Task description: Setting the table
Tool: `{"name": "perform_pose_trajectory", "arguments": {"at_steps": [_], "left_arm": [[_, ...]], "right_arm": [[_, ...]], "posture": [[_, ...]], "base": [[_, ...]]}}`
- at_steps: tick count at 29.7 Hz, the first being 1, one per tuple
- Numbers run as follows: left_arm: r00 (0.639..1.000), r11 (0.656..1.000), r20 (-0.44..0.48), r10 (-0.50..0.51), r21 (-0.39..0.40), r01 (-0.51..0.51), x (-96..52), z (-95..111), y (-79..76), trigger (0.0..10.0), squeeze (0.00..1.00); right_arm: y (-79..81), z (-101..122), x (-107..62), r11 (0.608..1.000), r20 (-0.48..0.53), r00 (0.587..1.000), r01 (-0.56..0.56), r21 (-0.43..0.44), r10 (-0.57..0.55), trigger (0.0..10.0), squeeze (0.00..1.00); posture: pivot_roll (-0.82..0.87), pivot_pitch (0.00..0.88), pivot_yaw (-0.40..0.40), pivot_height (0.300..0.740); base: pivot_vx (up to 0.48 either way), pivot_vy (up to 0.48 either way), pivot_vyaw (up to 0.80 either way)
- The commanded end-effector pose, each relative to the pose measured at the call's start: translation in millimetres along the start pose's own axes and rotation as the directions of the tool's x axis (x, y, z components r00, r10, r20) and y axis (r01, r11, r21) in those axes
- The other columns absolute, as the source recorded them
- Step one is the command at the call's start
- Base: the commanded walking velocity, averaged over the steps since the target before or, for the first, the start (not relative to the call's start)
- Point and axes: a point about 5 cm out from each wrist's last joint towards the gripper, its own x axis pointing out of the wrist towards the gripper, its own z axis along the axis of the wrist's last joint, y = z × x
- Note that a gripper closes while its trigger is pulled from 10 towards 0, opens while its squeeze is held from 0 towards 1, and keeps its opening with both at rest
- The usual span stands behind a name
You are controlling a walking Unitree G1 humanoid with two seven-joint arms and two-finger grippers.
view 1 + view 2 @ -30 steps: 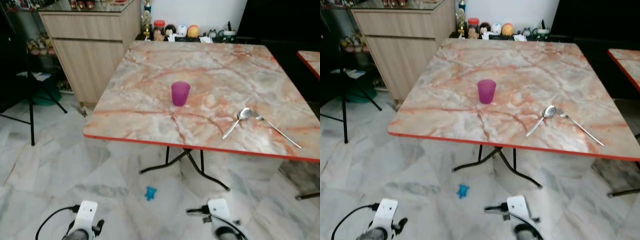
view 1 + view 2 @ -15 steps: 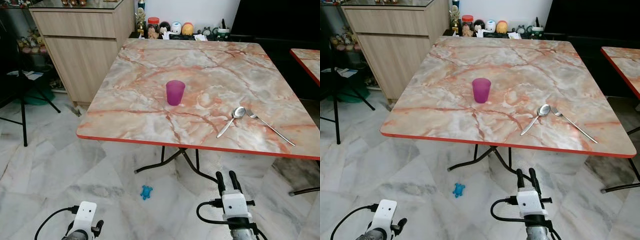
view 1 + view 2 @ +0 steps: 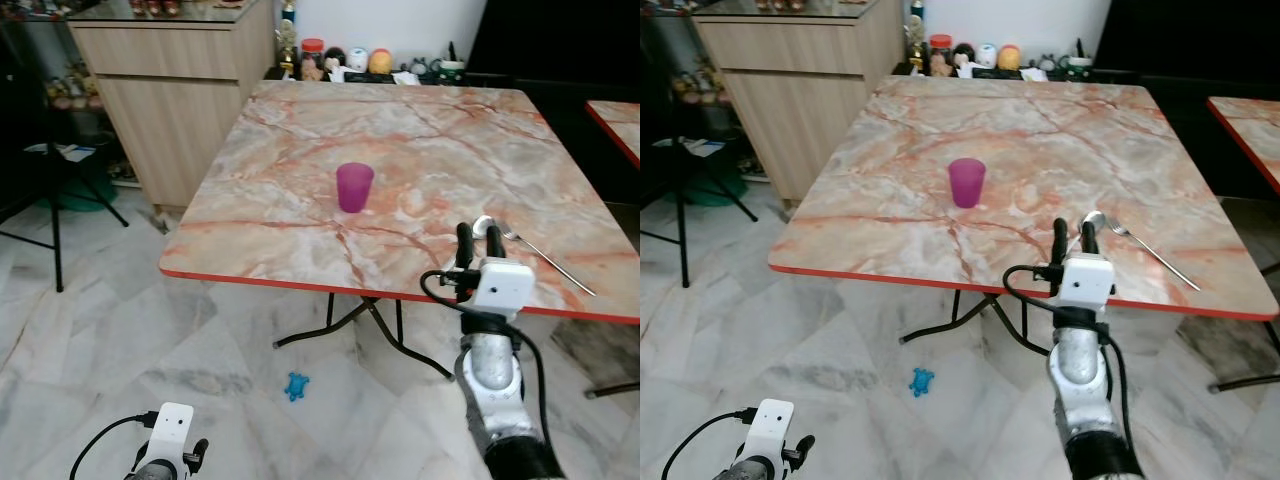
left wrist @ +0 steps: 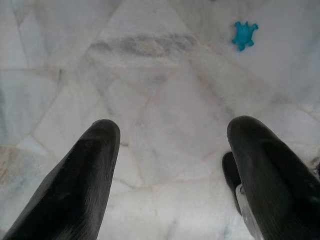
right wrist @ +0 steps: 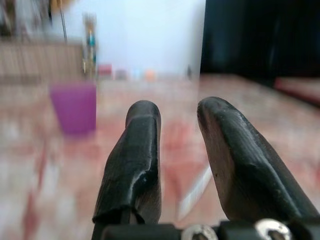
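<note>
Marble table (image 3: 300, 215) holds only a purple cup (image 3: 354, 187), spoon (image 3: 1094, 219) and fork (image 3: 1155, 256) near its right edge; my right gripper (image 3: 477, 234), slightly parted and empty, holds nothing.

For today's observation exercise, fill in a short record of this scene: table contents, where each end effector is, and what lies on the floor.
table: marble-pattern top with red edge
cup: purple, upright near the table's middle
cutlery: spoon and fork by the near right edge
right end effector: raised at the near edge before the spoon, fingers slightly apart
left end effector: hanging low, open over the floor
floor: small blue toy
</note>
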Motion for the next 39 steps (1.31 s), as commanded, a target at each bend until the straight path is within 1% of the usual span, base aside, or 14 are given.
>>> {"name": "perform_pose_trajectory", "arguments": {"at_steps": [1, 3, 4, 7, 12, 14, 17, 22, 26, 39], "left_arm": [[1.000, 1.000, -0.018, 0.004, -0.008, -0.004, -1.3, -5, 0.0, 10.0, 0.00], [1.000, 1.000, -0.018, 0.005, -0.008, -0.005, -1.4, -5, 0.4, 10.0, 0.00], [1.000, 1.000, -0.019, 0.006, -0.009, -0.006, -1.5, -6, 0.9, 10.0, 0.00], [1.000, 1.000, -0.014, 0.007, -0.021, -0.008, -1.7, -6, 1.9, 10.0, 0.00], [1.000, 1.000, -0.011, 0.007, -0.028, -0.007, -1.3, -4, 1.3, 10.0, 0.00], [1.000, 0.999, -0.006, 0.006, -0.032, -0.006, -1.0, -3, 0.9, 10.0, 0.00], [1.000, 0.999, -0.002, 0.005, -0.032, -0.005, -0.8, -3, 0.4, 10.0, 0.00], [1.000, 0.999, -0.003, 0.005, -0.034, -0.005, -0.8, -3, 0.2, 10.0, 0.00], [1.000, 0.999, -0.004, 0.007, -0.037, -0.007, -0.9, -3, 0.5, 10.0, 0.00], [1.000, 0.999, -0.003, 0.006, -0.035, -0.007, -0.9, -3, 1.0, 10.0, 0.00]], "right_arm": [[-4.7, -2, 0.2, 1.000, -0.021, 1.000, 0.017, 0.007, -0.017, 10.0, 0.00], [-5.3, 4, 0.6, 1.000, -0.044, 0.999, -0.001, 0.031, 0.003, 10.0, 0.00], [-5.2, 13, 3.5, 0.999, -0.041, 0.999, -0.017, 0.052, 0.019, 10.0, 0.00], [-6.4, 23, 9.5, 0.998, -0.010, 1.000, -0.012, 0.063, 0.012, 10.0, 0.00], [-6.0, 27, 11.9, 0.998, -0.001, 1.000, -0.022, 0.063, 0.022, 10.0, 0.00], [-5.2, 28, 11.9, 0.998, -0.001, 1.000, -0.031, 0.056, 0.032, 10.0, 0.00], [-5.5, 32, 10.7, 0.996, -0.019, 0.999, -0.024, 0.081, 0.026, 10.0, 0.00], [-1.9, 28, 11.5, 0.995, -0.061, 0.997, -0.034, 0.090, 0.039, 10.0, 0.00], [-1.7, 30, 11.5, 0.996, -0.056, 0.998, -0.030, 0.089, 0.035, 10.0, 0.00], [3.0, 36, 15.1, 0.995, -0.047, 0.998, -0.040, 0.089, 0.044, 10.0, 0.00]], "posture": [[0.07, 0.000, 0.021, 0.740], [0.07, 0.000, 0.024, 0.740], [0.07, 0.000, 0.024, 0.740], [0.06, 0.000, 0.025, 0.740], [0.07, 0.001, 0.025, 0.740], [0.07, 0.001, 0.025, 0.740], [0.07, 0.001, 0.023, 0.740], [0.07, 0.002, 0.021, 0.740], [0.07, 0.000, 0.021, 0.740], [0.07, 0.000, 0.023, 0.740]], "base": [[0.000, 0.000, 0.00], [0.000, 0.000, 0.00], [0.000, 0.000, 0.00], [0.000, 0.000, 0.00], [0.000, -0.109, 0.00], [0.000, 0.352, 0.00], [0.000, 0.480, 0.00], [0.000, 0.480, -0.14], [0.000, 0.480, -0.73], [0.000, 0.460, 0.00]]}}
